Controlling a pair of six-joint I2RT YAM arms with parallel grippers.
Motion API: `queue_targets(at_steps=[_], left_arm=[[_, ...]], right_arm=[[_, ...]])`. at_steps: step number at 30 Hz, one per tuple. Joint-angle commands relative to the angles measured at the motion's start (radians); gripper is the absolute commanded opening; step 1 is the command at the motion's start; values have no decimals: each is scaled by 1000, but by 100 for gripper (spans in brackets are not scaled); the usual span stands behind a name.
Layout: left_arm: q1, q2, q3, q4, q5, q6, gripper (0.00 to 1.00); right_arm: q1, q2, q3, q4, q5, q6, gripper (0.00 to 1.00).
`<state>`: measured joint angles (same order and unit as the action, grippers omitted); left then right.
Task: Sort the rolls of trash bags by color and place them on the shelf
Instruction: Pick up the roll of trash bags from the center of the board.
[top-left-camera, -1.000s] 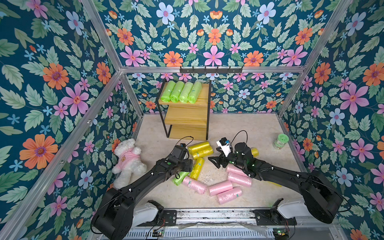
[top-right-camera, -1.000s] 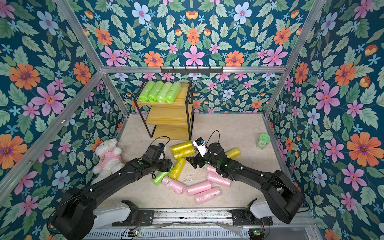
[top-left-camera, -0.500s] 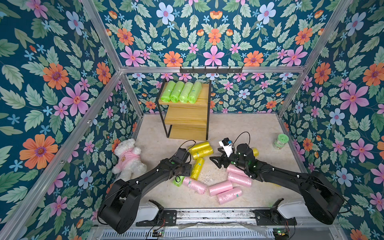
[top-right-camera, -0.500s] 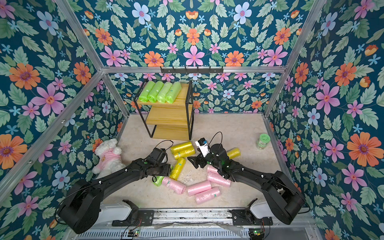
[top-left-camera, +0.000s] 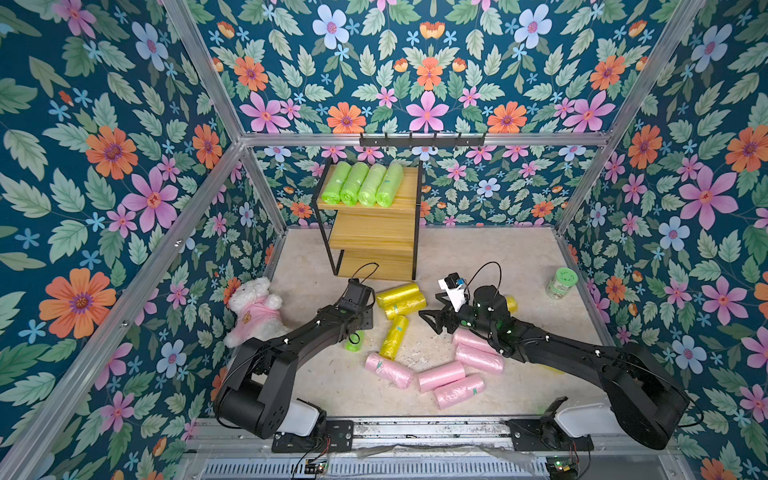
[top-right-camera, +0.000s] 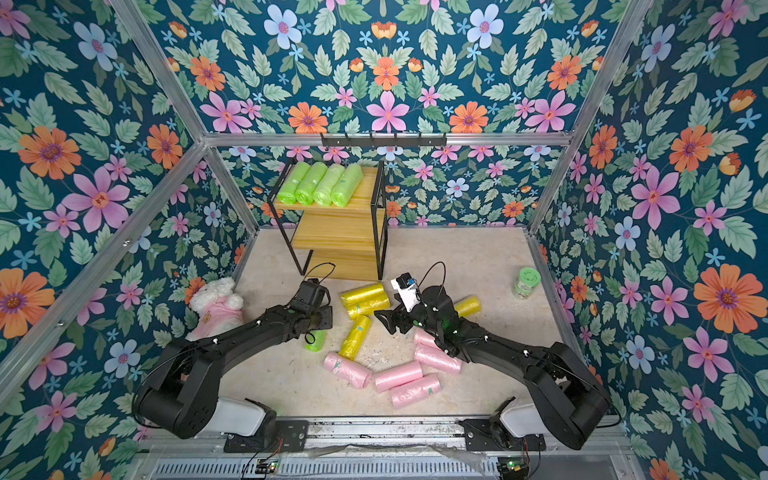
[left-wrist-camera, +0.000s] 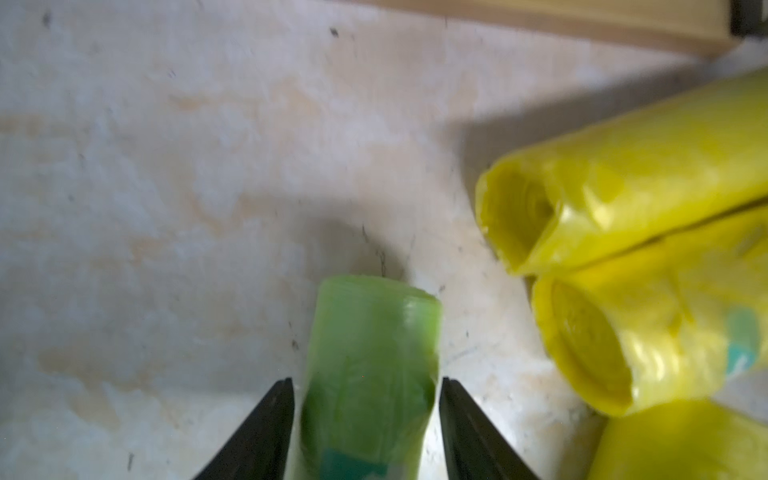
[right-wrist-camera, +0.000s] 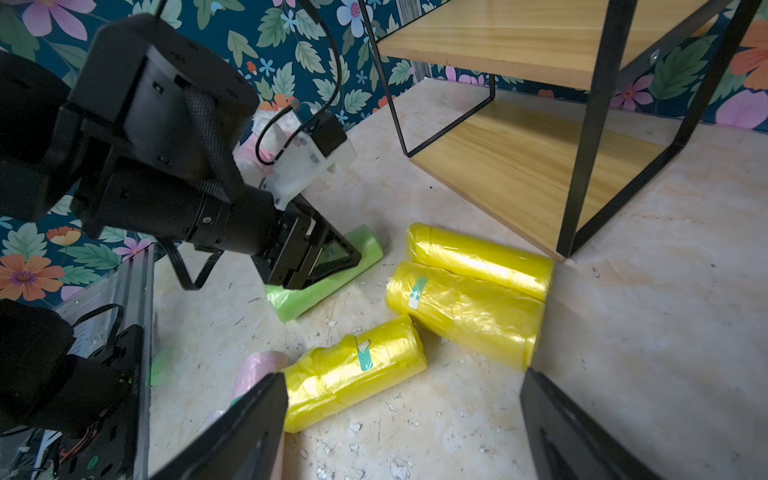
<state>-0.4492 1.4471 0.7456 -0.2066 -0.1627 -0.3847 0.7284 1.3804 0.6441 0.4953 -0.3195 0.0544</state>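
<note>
A lime green roll (left-wrist-camera: 370, 365) lies on the floor, and my left gripper (left-wrist-camera: 365, 386) is shut on it with a finger against each side. It shows under the left wrist in both top views (top-left-camera: 354, 341) (top-right-camera: 314, 341) and in the right wrist view (right-wrist-camera: 316, 291). My right gripper (right-wrist-camera: 403, 376) hangs open and empty over the floor beside three yellow rolls (top-left-camera: 401, 299). Several pink rolls (top-left-camera: 440, 376) lie nearer the front. The shelf (top-left-camera: 374, 232) stands at the back with several green rolls (top-left-camera: 361, 185) on its top board.
A white plush toy in pink (top-left-camera: 253, 307) lies against the left wall. A green-lidded jar (top-left-camera: 561, 283) stands at the right wall. Another yellow roll (top-left-camera: 512, 303) peeks out behind the right arm. A black hook rail (top-left-camera: 422, 140) hangs above the shelf.
My left gripper's jaws have narrowed onto the green roll on the floor. The right arm has stayed where it was, jaws still wide.
</note>
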Motion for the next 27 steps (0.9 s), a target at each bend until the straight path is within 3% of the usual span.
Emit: queue_targets(at_steps=[1, 8, 13, 27], left_arm=[[2, -3, 13, 24, -10, 28, 72], [-5, -109, -90, -30, -2, -6, 85], [-5, -138, -141, 7, 38, -34, 86], [-5, -86, -137, 46, 29, -43, 47]], right_arm=[[0, -16, -7, -6, 16, 1, 92], [-1, -12, -25, 24, 17, 21, 92], [1, 27, -7, 43, -4, 31, 92], [1, 5, -14, 34, -4, 54, 92]])
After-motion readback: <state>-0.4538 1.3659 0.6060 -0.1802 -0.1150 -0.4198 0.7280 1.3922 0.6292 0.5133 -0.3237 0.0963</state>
